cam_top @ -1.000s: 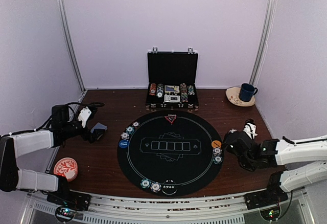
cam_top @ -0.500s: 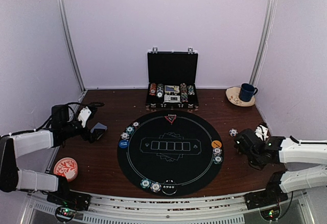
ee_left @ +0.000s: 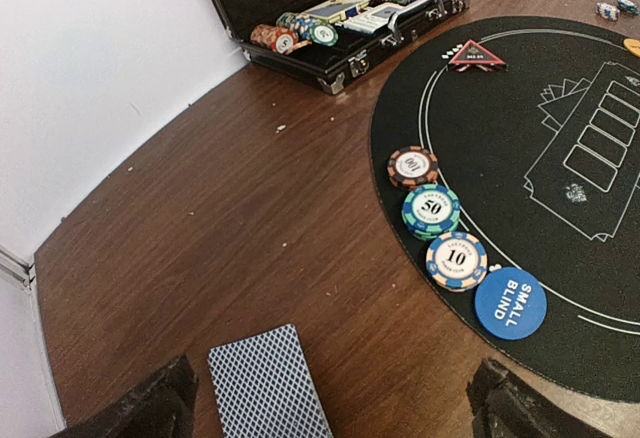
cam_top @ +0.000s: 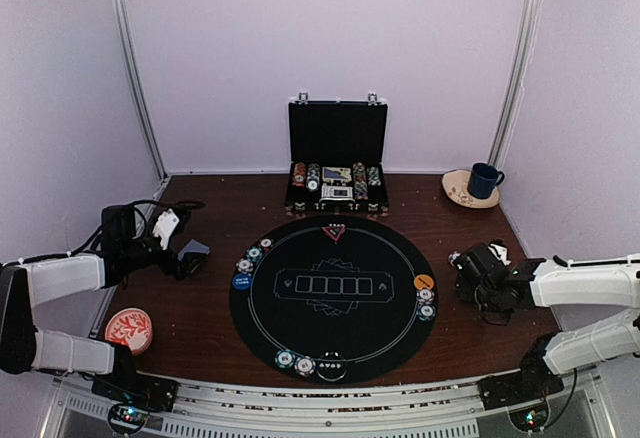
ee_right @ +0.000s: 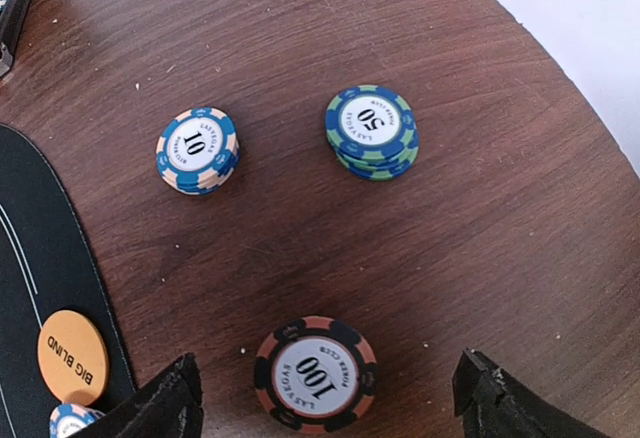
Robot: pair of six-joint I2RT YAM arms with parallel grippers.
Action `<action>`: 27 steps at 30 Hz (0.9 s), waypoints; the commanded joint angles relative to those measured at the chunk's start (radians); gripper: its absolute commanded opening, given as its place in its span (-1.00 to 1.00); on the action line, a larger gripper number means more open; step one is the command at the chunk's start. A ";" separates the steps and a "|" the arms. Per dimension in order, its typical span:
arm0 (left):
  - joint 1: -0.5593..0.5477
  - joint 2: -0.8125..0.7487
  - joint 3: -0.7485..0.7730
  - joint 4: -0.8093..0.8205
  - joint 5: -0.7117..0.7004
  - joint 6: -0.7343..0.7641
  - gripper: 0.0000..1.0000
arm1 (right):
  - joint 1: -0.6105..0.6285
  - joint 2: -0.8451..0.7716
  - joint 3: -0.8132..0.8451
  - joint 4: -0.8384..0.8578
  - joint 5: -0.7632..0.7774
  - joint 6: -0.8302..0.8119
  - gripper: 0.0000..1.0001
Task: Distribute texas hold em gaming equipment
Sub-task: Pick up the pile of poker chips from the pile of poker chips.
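Reference: black round mat (cam_top: 333, 296). The open briefcase (cam_top: 337, 163) sits just beyond the mat's far edge.

My left pincer (ee_left: 325, 413) is off the mat's left side, spread fully and gripping nothing. A card deck (ee_left: 268, 383) lies on the wood between its fingers.

My right pincer (ee_right: 330, 398) is off the mat's right side, spread wide and empty. A 100 chip (ee_right: 315, 373) lies between its fingers. The 10 stack (ee_right: 197, 148) and 50 stack (ee_right: 371, 130) lie nearby on bare wood.

The orange Big Blind disc (ee_right: 72, 355) rests inside the mat's right rim.
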 commanded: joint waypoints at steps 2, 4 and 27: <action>-0.002 0.000 0.000 0.043 0.009 0.005 0.96 | -0.014 0.057 0.031 0.040 -0.003 -0.049 0.73; -0.002 0.002 0.001 0.043 0.007 0.005 0.96 | -0.024 0.070 0.028 0.049 -0.002 -0.055 0.68; -0.002 0.016 0.004 0.045 0.004 0.007 0.96 | -0.100 0.109 -0.003 0.151 -0.091 -0.134 0.36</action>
